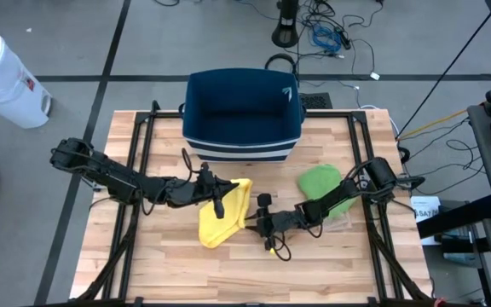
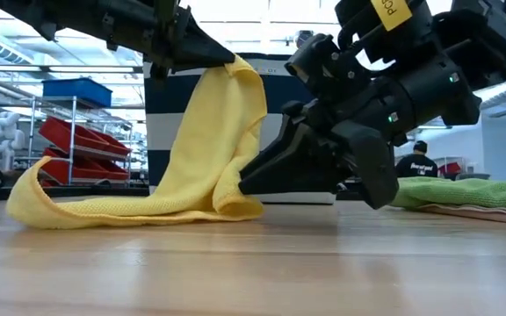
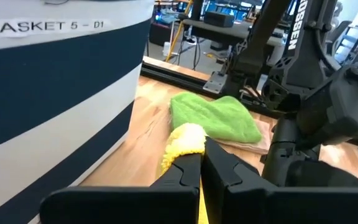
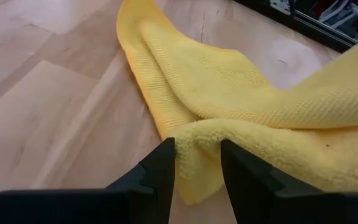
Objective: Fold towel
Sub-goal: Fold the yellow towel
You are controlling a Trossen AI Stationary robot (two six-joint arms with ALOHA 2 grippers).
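The yellow towel [image 1: 222, 215] lies crumpled on the surface [image 1: 160, 264] just in front of the blue basket [image 1: 241, 115]. The left gripper [image 1: 217, 194] pinches 1 raised corner, jaws closed on it. The right gripper [image 4: 197, 163] has jaws narrowly parted around a low fold. Best to grip fully before lifting, then pull both corners apart evenly. The towel's long axis runs away from the basket.

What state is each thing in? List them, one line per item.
Yellow towel: partly lifted, one end held up, the rest trailing on the table.
Green towel: lying bunched on the table.
Basket: upright, nothing visible inside.
Left gripper: shut on the yellow towel, raised.
Right gripper: low at the table, fingers either side of a towel fold.
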